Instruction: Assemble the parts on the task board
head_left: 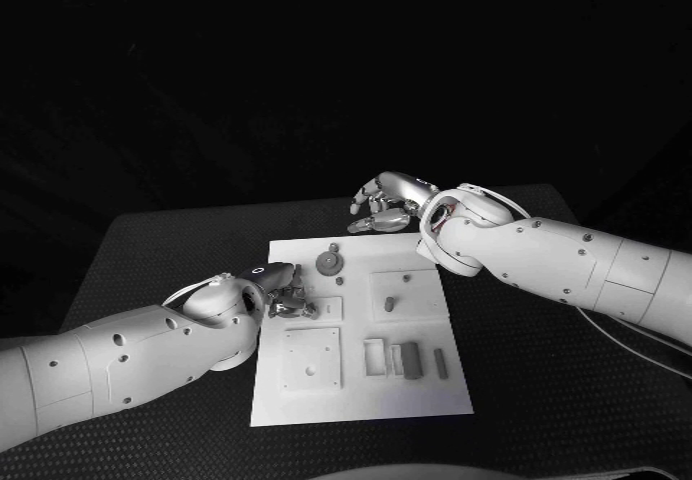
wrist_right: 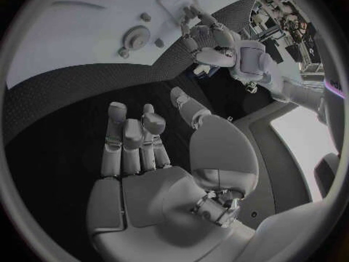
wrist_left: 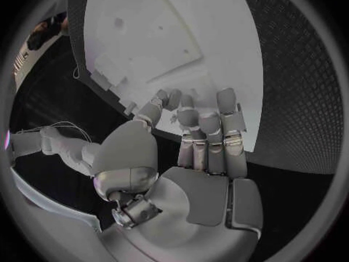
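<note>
The white task board [head_left: 361,395] lies in the middle of the black table. On it I see a round gear-like part [head_left: 330,263], a small peg [head_left: 389,303] in a square recess, and slim blocks [head_left: 411,358] near the front. My left hand [head_left: 281,295] is at the board's left edge with its fingers [wrist_left: 198,122] curled down above the board [wrist_left: 218,46]; whether they hold a small part is hidden. My right hand [head_left: 387,205] hovers over the black table just beyond the board's far edge, its fingers [wrist_right: 131,134] spread and holding nothing. The right wrist view also takes in the gear-like part [wrist_right: 135,38] and my left hand [wrist_right: 211,41].
A square plate with a hole [head_left: 310,360] sits in the board's front left. Black table [head_left: 548,400] surrounds the board on all sides, with free room to its right and at the front left.
</note>
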Action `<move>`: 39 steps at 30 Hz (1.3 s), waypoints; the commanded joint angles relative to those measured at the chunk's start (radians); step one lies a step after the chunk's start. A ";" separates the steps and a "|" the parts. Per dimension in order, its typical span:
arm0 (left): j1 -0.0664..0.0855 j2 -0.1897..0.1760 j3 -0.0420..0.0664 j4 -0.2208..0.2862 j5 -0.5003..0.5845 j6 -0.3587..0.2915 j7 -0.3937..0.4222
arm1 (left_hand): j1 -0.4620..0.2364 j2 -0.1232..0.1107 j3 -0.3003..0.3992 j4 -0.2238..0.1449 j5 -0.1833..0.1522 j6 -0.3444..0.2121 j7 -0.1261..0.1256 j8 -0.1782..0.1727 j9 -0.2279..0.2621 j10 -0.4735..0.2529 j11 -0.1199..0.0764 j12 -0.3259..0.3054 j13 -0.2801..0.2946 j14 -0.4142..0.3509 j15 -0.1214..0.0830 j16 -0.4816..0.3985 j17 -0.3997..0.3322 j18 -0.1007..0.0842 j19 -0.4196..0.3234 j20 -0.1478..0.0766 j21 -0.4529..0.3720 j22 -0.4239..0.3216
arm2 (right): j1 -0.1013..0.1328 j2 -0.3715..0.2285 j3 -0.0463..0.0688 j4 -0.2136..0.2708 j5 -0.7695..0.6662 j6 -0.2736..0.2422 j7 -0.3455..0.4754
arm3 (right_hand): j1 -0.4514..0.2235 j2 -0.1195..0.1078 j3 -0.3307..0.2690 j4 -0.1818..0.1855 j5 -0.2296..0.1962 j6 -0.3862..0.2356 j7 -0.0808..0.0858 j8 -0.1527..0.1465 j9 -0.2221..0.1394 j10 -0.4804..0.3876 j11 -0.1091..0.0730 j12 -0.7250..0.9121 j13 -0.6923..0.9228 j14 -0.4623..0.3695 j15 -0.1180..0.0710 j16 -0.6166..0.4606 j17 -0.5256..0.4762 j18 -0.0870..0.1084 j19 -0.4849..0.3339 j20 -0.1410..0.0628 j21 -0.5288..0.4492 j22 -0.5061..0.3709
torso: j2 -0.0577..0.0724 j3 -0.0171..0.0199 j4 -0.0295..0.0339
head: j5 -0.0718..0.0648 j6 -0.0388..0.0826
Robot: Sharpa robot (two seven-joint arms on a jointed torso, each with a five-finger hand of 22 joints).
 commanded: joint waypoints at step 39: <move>0.002 -0.059 0.049 0.038 0.100 -0.071 0.104 | 0.063 0.028 0.006 -0.047 0.000 -0.038 0.020 -0.033 -0.014 -0.045 0.021 -0.012 -0.010 -0.049 0.005 -0.006 -0.026 -0.014 -0.030 0.007 -0.033 0.009 | -0.002 -0.007 0.001 -0.004 0.000 0.009 0.005 | -0.011 0.001 0.001 0.005 0.002 -0.005 0.004 -0.006 0.001 -0.008 0.000 -0.005 -0.001 -0.004 0.002 -0.005 -0.002 0.016 -0.003 -0.001 -0.003 0.006 | -0.002 0.0010 0.0014 | 0.001 0.007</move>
